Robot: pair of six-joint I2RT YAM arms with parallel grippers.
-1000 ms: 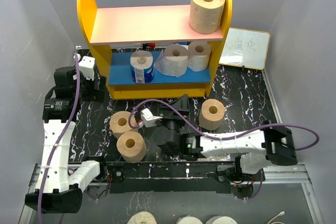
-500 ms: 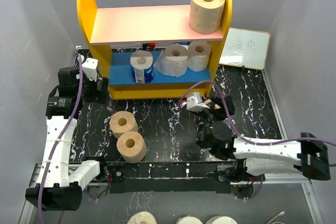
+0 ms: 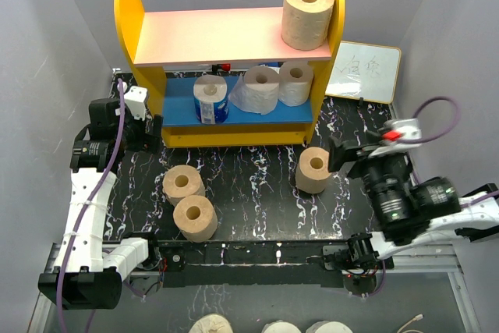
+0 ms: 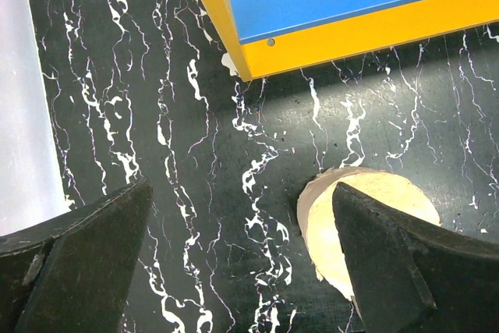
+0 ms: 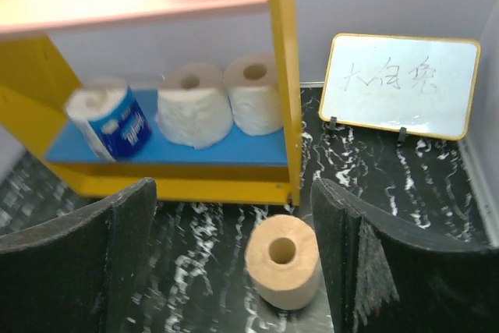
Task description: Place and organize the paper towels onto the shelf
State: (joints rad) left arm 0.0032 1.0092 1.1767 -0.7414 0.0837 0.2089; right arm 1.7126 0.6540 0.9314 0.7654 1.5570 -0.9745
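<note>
The shelf [image 3: 148, 29] stands at the back. One tan roll [image 3: 308, 15] sits on the right of its pink top board. A blue-wrapped white roll [image 3: 210, 99] and two white rolls [image 3: 260, 89] stand on its blue lower board. Three tan rolls lie on the table: two at the left [image 3: 182, 185] [image 3: 195, 217] and one at the right [image 3: 314, 170]. My right gripper [image 3: 343, 154] is open and empty just right of that roll, which shows ahead between its fingers [image 5: 282, 259]. My left gripper [image 3: 148, 134] is open and empty by the shelf's left foot, above a tan roll [image 4: 366, 224].
A small whiteboard [image 3: 364, 72] leans at the back right beside the shelf. Grey walls close in both sides. Several more rolls [image 3: 210, 324] show at the bottom edge, off the table. The table is black marble-patterned [image 3: 257, 185].
My right arm has swung from the middle of the table across to the right, and its gripper now sits beside the right tan roll. The left arm has barely moved.
</note>
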